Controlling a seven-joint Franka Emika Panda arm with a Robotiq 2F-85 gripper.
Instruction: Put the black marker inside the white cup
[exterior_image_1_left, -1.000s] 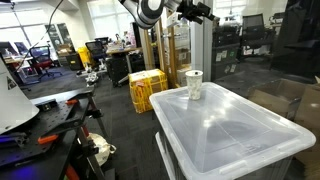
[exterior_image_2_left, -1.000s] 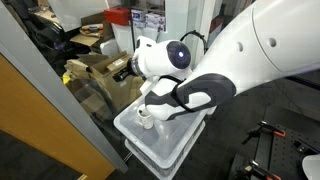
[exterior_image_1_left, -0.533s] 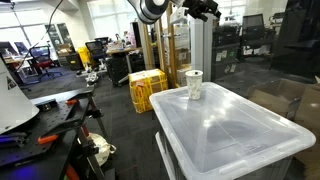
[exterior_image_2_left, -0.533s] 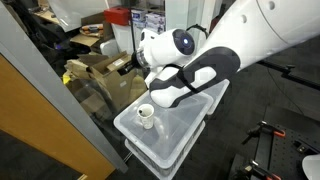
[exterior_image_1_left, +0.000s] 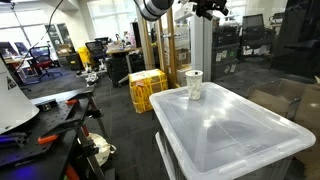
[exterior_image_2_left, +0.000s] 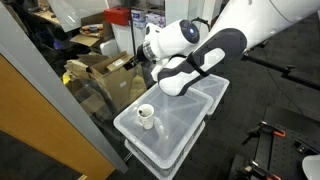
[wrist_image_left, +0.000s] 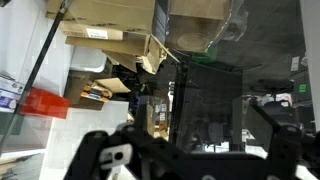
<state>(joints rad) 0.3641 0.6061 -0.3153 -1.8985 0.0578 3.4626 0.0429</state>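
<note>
- White cup (exterior_image_1_left: 193, 84): upright, near a corner of the translucent bin lid (exterior_image_1_left: 235, 135).
- End effector (wrist_image_left: 190, 150): high above the cup, fingers spread wide, holding nothing.

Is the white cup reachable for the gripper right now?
Probably yes. The white cup stands alone on the bin lid, nothing beside or above it; the gripper hangs higher up, apart.

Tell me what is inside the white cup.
In an exterior view the white cup shows a pale opening with a small dark thing in it. Side-on, its wall hides the inside, and nothing sticks above the rim.
</note>
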